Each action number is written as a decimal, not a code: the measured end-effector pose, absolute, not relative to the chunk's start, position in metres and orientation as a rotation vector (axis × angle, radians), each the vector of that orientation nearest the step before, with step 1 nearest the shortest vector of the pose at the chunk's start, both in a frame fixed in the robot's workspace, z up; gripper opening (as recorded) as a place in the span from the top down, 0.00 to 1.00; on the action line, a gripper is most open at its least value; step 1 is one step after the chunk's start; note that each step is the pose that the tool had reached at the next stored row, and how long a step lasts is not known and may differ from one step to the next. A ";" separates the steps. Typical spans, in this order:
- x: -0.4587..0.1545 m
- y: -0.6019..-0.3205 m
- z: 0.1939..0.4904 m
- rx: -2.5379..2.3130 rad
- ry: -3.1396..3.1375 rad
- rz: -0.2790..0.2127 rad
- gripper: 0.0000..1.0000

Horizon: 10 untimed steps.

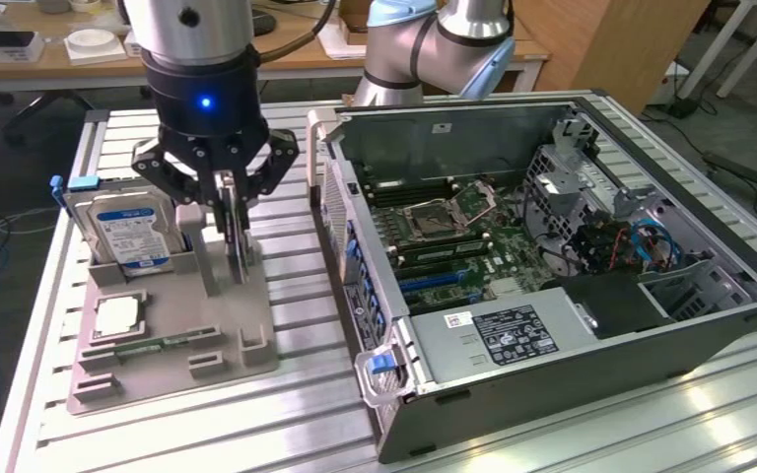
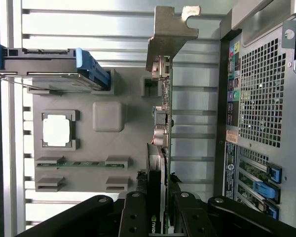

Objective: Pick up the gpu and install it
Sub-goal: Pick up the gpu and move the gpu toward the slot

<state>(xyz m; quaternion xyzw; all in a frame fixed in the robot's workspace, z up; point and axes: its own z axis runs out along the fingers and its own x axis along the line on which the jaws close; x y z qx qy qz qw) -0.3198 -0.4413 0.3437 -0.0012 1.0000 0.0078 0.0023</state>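
The gpu (image 1: 238,258) is a thin dark card standing on edge over the grey holder (image 1: 221,325), at the exterior view's left. In the wrist view I look along the card's edge (image 2: 165,113), with its pale metal bracket (image 2: 171,34) at the far end. My gripper (image 1: 230,222) hangs straight down over it. Its fingers (image 2: 138,212) press on both faces of the card, so the gripper (image 2: 157,200) is shut on it. I cannot tell whether the card's lower edge still sits in the holder's slot.
The holder also carries a silver hard drive (image 1: 126,232) with a blue label, a square processor (image 1: 118,315) and a green memory stick (image 1: 155,345). The open computer case (image 1: 694,325) lies at the exterior view's right, its motherboard (image 1: 457,246) exposed. The perforated rear panel (image 2: 259,94) is close beside the card.
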 end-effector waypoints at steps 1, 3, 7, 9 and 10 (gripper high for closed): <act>-0.320 -0.441 0.344 -0.004 3.137 0.025 0.74; -0.320 -0.441 0.344 -0.004 3.137 0.025 0.74; -0.320 -0.441 0.346 -0.004 3.137 0.025 0.74; -0.320 -0.441 0.347 -0.004 3.137 0.025 0.74; -0.320 -0.441 0.347 -0.004 3.137 0.025 0.74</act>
